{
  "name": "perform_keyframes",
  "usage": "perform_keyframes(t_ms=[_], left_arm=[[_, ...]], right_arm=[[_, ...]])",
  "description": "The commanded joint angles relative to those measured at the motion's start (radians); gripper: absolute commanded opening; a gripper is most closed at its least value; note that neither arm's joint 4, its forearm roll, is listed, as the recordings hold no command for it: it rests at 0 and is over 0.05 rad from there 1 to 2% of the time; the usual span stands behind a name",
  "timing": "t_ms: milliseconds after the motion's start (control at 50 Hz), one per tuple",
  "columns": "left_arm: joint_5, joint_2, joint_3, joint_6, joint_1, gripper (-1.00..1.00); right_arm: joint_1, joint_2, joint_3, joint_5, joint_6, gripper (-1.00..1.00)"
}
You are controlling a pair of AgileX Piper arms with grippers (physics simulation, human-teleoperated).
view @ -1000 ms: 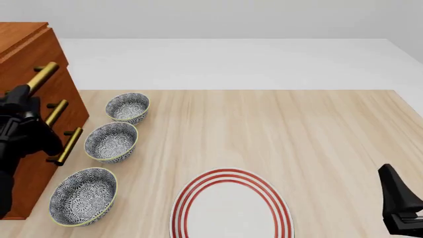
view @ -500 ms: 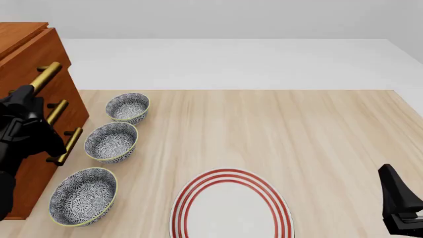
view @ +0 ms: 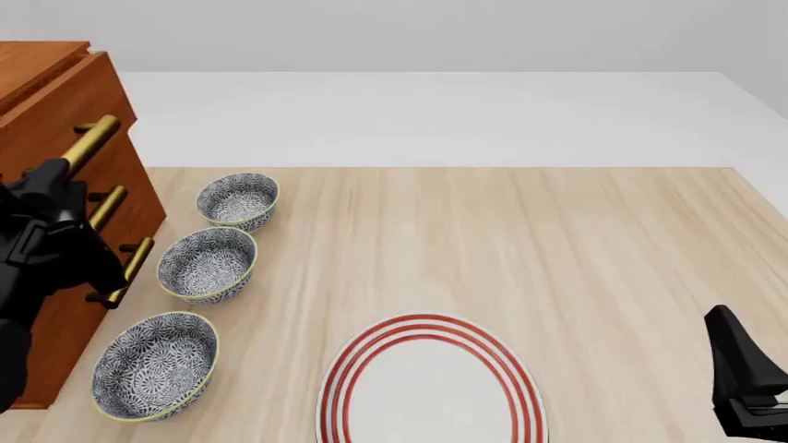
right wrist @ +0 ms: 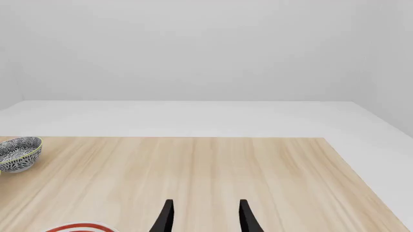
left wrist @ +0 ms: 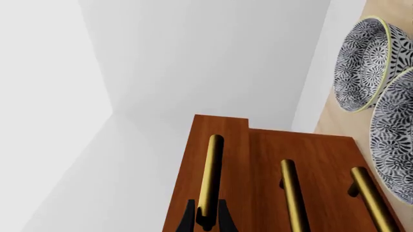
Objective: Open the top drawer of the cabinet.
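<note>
The table [view: 591, 240], light wood, is taken as the landmark. At its left edge the cabinet [view: 55, 111] stands, reddish-brown, with three brass bar handles on its front. The top drawer [left wrist: 219, 145] is seen in the left wrist view to project slightly beyond the front of the two drawers below it; its inside is not shown.

The left gripper [left wrist: 205, 220] is closed around the near end of the top drawer's handle [left wrist: 210, 179], the two dark fingers [left wrist: 187, 218] pinching the brass bar from either side. In the front view the left gripper [view: 55, 180] is seen against the cabinet front at the table's left edge.

The right gripper [right wrist: 204, 216] hangs over the near right part of the table, its fingers spread with a clear gap between them; nothing is held or touched.

On the table's near middle a white plate [view: 431, 383] with red rings lies, with nothing on it. Along the left side of the table, just beside the cabinet, three patterned bowls are set in a row: a near bowl [view: 154, 365], a middle bowl [view: 207, 263] and a far bowl [view: 238, 199]. Nothing is contained in any of them.
</note>
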Motion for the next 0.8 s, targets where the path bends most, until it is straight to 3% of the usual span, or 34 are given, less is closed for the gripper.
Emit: perform_keyframes(t_ms=[20,800], left_arm=[[0.006,-0.005,0.000,0.014,-0.012,-1.00],[0.030,-0.020,-0.012,0.018,-0.059,-1.00]], right_arm=[[0.000,0.000,0.000,0.000,0.000,1.00],[0.000,0.000,0.000,0.000,0.000,1.00]])
